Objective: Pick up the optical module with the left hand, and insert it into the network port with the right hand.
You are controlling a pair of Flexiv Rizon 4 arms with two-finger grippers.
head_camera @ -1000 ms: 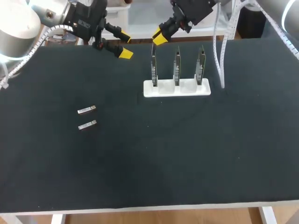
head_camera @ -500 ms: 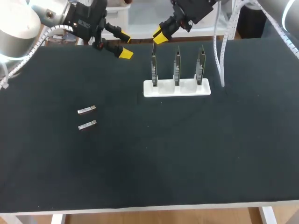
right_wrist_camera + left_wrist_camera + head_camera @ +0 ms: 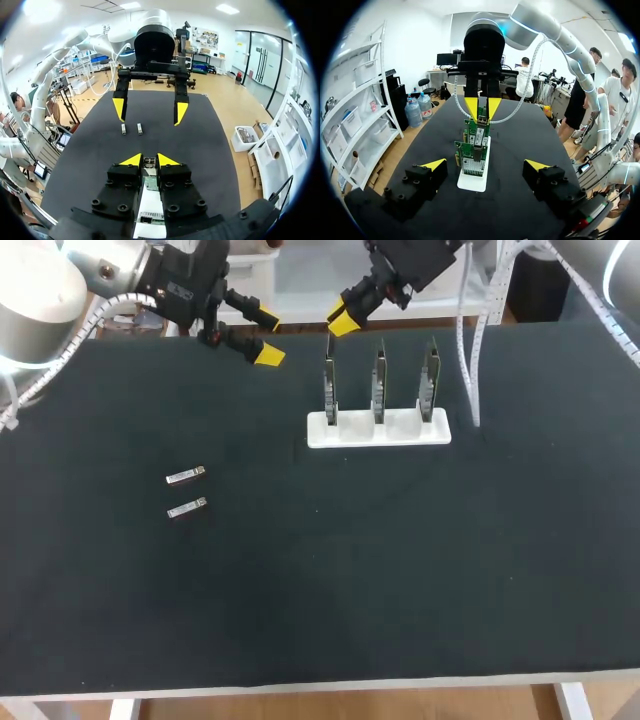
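Observation:
Two small silver optical modules [image 3: 186, 476] [image 3: 187, 509] lie side by side on the black table, left of centre; they also show as module [image 3: 123, 129] and module [image 3: 139, 128]. A white stand [image 3: 378, 430] holds three upright green network boards [image 3: 328, 380]. My right gripper [image 3: 342, 322] hangs just above the leftmost board's top edge, its fingers close together on a small metal piece [image 3: 149, 161] that looks like an optical module. My left gripper [image 3: 269, 337] hovers at the table's back left, open and empty, facing the row of boards [image 3: 472, 157].
A white cable [image 3: 466, 360] hangs from my right arm down to the table, right of the stand. The table's front edge [image 3: 320, 685] runs along the near side, with bare black mat in front of the stand.

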